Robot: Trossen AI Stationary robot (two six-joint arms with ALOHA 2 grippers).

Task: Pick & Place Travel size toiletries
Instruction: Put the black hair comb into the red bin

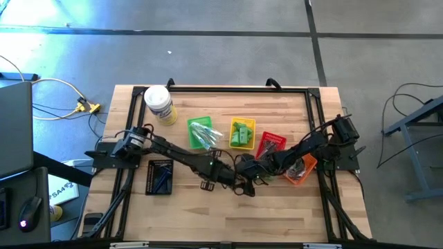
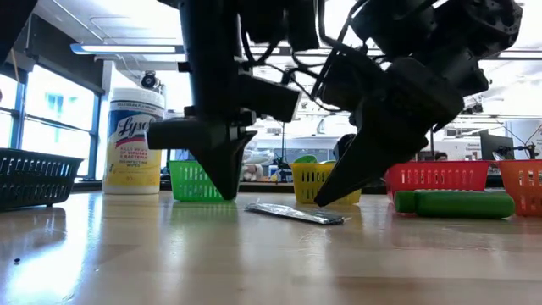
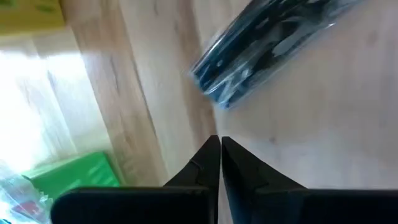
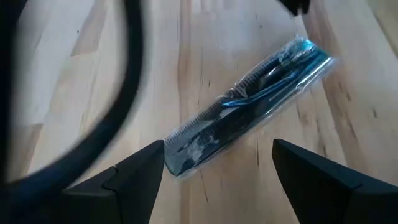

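Observation:
A clear slim packet (image 4: pixel 249 106) with a dark blue comb inside lies flat on the wood; it also shows in the low view (image 2: pixel 296 213) and the left wrist view (image 3: pixel 273 43). My left gripper (image 3: pixel 219 140) is shut, its tip low over the table just short of one end of the packet (image 2: pixel 227 193). My right gripper (image 4: pixel 217 149) is open and slants down over the packet's other end (image 2: pixel 330 195), with a finger on either side and apart from it. Both grippers meet at mid-table (image 1: pixel 239 176). A green tube (image 2: pixel 457 203) lies on the table to the right.
Mesh baskets stand behind the grippers: green (image 1: pixel 202 131), yellow (image 1: pixel 242 133), red (image 1: pixel 271 144), orange (image 1: pixel 302 171), and a dark one (image 1: pixel 160 176) toward the left. A big white jar with a yellow label (image 1: pixel 159 104) stands at the far left corner. Bare wood lies along the near edge.

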